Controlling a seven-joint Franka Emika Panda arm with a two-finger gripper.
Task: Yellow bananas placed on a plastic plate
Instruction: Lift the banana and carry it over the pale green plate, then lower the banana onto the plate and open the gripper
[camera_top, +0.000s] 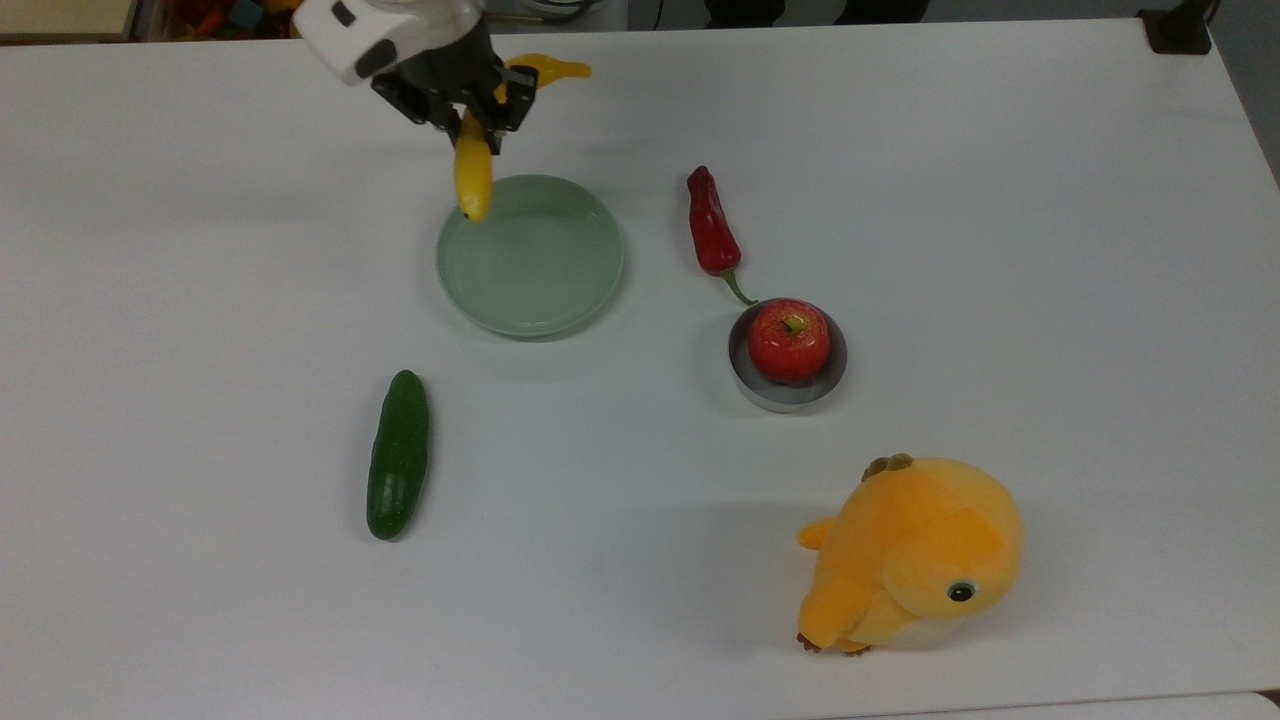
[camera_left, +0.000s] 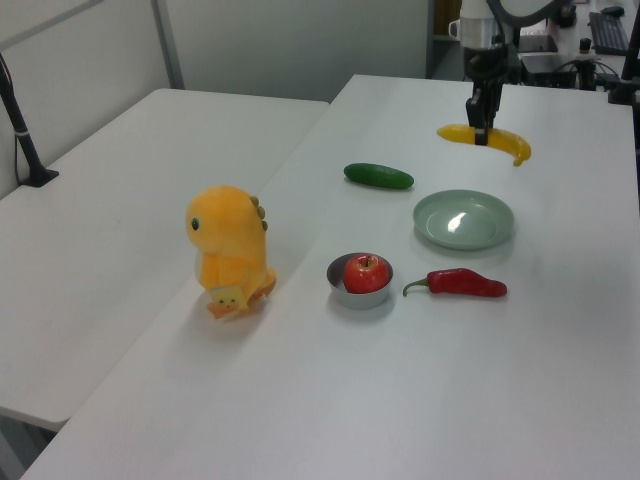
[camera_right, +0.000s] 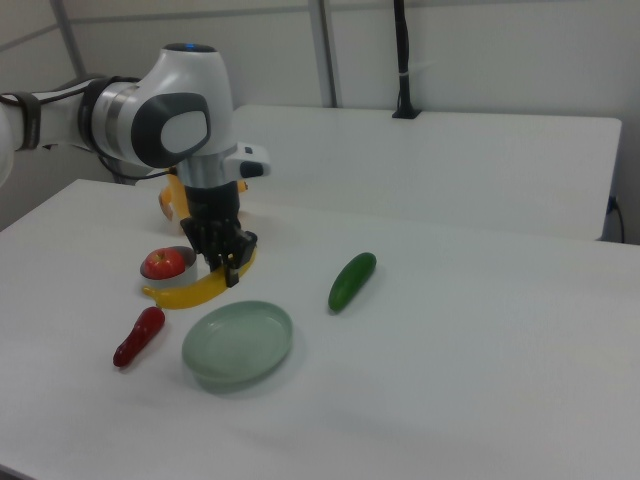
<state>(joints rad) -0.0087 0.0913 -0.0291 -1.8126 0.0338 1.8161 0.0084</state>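
The yellow banana (camera_top: 473, 170) hangs in the air, and my gripper (camera_top: 478, 118) is shut on its middle. In the top view its lower end overlaps the upper left rim of the pale mint-green plate (camera_top: 530, 254). In the left view the banana (camera_left: 508, 143) floats well above the table behind the plate (camera_left: 463, 219), held by the gripper (camera_left: 482, 135). In the right view the banana (camera_right: 192, 293) is just above and left of the plate (camera_right: 238, 343), with the gripper (camera_right: 226, 272) gripping it from above.
A dark green cucumber (camera_top: 398, 455) lies below the plate in the top view. A red chili pepper (camera_top: 712, 230) lies to the plate's right, beside a small metal bowl (camera_top: 760, 383) holding a red apple (camera_top: 789, 340). An orange plush toy (camera_top: 915, 552) sits at the lower right.
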